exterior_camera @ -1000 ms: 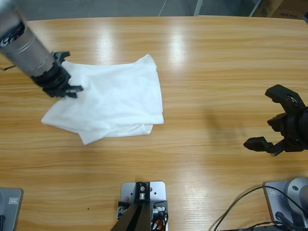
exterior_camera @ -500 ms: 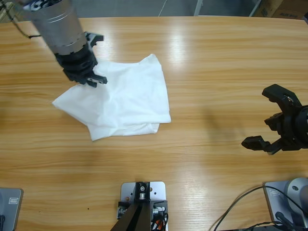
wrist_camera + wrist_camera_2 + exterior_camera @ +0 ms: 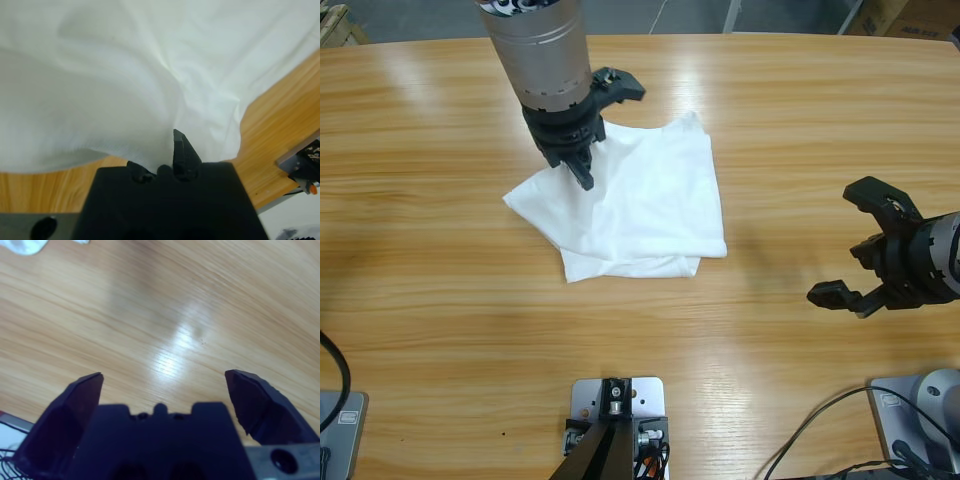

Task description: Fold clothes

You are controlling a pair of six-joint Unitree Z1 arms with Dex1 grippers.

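High view first: the white T-shirt (image 3: 640, 205) lies crumpled and partly folded on the wooden table (image 3: 800, 140), a bit left of the middle and closer to the far edge than the near one. It's roughly a lopsided square with layers showing along its near edge, where a lower fold sticks out under the top one. One corner points toward the table's left end, another pokes up toward the far edge.

The left arm comes down from the far edge, and the left gripper (image 3: 582, 150) sits right on the shirt's far-left part. A black mount sticks out sideways over bare wood, the closed jaws point down onto the cloth.

Left wrist view is basically all white fabric (image 3: 150, 75), bunched and wrinkled right at the left gripper (image 3: 165, 160). The cloth is pinched in there, the jaws closed on a fold of it, with wood showing underneath on both sides.

The right gripper (image 3: 852, 245) is well apart from the shirt, over bare wood near the table's right end, jaws spread wide and holding nothing. Right wrist view backs that up: both jaws of the right gripper (image 3: 162, 385) are far apart with only shiny table (image 3: 165, 315) between them, plus a tiny scrap of white (image 3: 22, 245) at that picture's top-left corner.
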